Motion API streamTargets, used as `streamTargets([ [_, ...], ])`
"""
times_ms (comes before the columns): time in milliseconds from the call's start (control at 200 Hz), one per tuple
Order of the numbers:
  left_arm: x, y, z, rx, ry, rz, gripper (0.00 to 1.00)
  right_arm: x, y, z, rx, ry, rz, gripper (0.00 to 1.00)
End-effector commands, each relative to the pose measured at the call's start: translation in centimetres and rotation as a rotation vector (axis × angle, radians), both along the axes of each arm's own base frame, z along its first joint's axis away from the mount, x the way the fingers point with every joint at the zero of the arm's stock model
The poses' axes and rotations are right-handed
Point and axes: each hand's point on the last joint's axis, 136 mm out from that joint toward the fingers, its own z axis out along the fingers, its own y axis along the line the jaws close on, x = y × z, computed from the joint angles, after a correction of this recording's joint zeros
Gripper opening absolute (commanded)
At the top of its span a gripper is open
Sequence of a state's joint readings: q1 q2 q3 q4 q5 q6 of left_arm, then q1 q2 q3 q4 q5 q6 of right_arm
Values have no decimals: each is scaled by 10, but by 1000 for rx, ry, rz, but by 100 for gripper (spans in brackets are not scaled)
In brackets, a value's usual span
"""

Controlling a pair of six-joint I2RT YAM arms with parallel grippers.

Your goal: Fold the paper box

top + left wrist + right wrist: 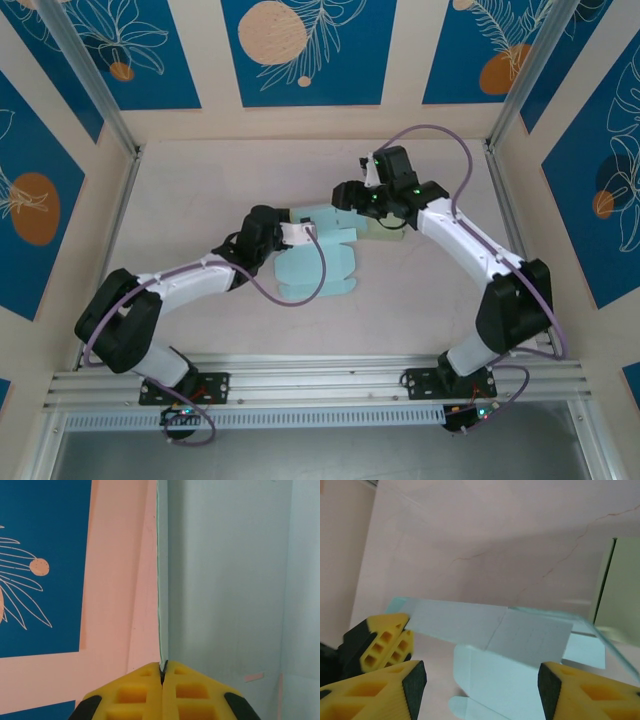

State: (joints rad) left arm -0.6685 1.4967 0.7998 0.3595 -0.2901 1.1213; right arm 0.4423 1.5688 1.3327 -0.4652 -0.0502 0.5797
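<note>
Top view first: a pale pink table point(190, 180) spreads across the middle of the frame, evenly lit, shadows soft. Cream walls point(300, 122) box it in on three sides, hung with blue panels point(340, 60) carrying white leaf drawings and orange or peach discs. Silver posts point(90, 80) slant in at upper left and upper right. A ribbed metal rail point(320, 375) runs along the bottom.

From my left wrist, another blue panel point(40, 565) sits at left on a pink wall point(115, 605). From my right wrist, a thin crack point(568, 550) crosses the pale surface at upper right.
</note>
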Motion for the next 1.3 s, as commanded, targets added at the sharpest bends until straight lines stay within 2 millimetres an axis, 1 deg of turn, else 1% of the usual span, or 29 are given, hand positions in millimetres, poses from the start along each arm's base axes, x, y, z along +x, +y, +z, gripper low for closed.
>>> streamTargets([
  [0,-5,-2,4,-2,-41,-10,0,4,4,-7,-70,16,15,63],
  [215,-3,0,-8,16,-35,9,0,12,10,-23,-126,54,26,62],
  [370,-3,-4,-15,28,-37,9,0,9,10,-39,-114,98,-1,62],
  [495,-2,-5,-21,33,-35,12,0,2,17,-51,-70,132,-1,61],
  [615,0,-7,-22,27,-44,18,0,0,25,-61,-48,157,0,60],
  [755,1,-7,-21,18,-54,28,0,2,25,-76,-56,187,-23,60],
  [915,-5,-11,-18,-7,-59,4,0,7,36,-77,-6,184,-5,60],
  [1005,-9,-13,-20,-13,-54,-8,0,11,43,-76,27,174,4,54],
  [1115,-12,-15,-24,0,-60,-14,0,13,47,-77,55,178,6,37],
  [1185,-13,-17,-26,13,-78,-14,0,11,49,-78,73,182,10,26],
  [1295,-11,-14,-31,49,-91,3,0,3,46,-77,76,176,7,26],
])
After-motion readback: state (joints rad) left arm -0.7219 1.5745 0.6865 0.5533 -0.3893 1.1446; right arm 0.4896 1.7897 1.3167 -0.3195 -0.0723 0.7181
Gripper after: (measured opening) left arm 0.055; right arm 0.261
